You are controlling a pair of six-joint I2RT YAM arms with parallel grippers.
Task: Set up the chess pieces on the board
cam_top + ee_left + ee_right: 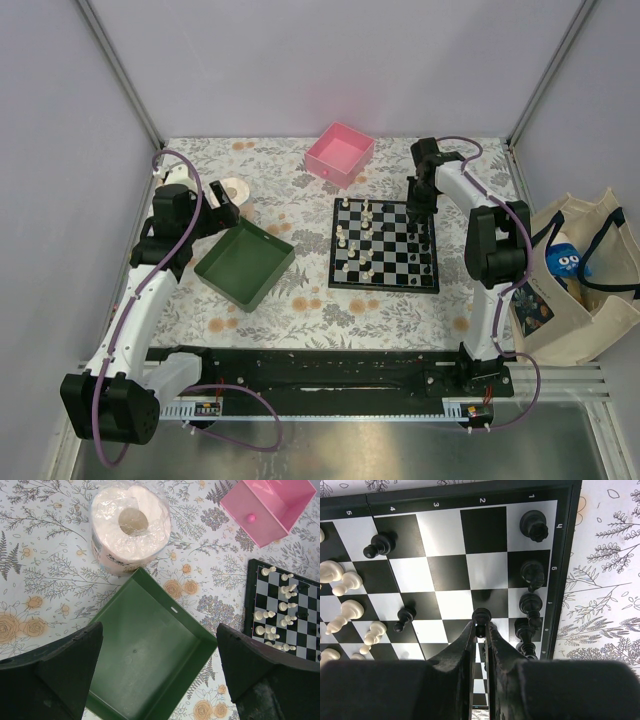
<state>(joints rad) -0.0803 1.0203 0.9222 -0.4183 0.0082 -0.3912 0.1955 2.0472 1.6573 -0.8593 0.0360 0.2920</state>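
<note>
Black pawn (pixel 481 615), low in the middle of the right wrist view: my right jaws pinch it by the neck above the board (pixel 450 572). I cannot tell whether its base touches the square. More black pieces (pixel 533 526) stand in a column down the board's right edge in that view. Two other black pawns (pixel 379 545) stand apart toward the left, and cream pieces (pixel 347 610) crowd the left edge.

In the top view the board lies right of centre on the flowered table (pixel 300 310). My left jaws are spread wide and grip nothing. They hang over the green tray (pixel 150 650) in the lower half of the left wrist view. A wrapped paper roll (pixel 131 527) sits just beside the tray's upper corner. A pink box (pixel 260 522) is at the upper right.
</note>
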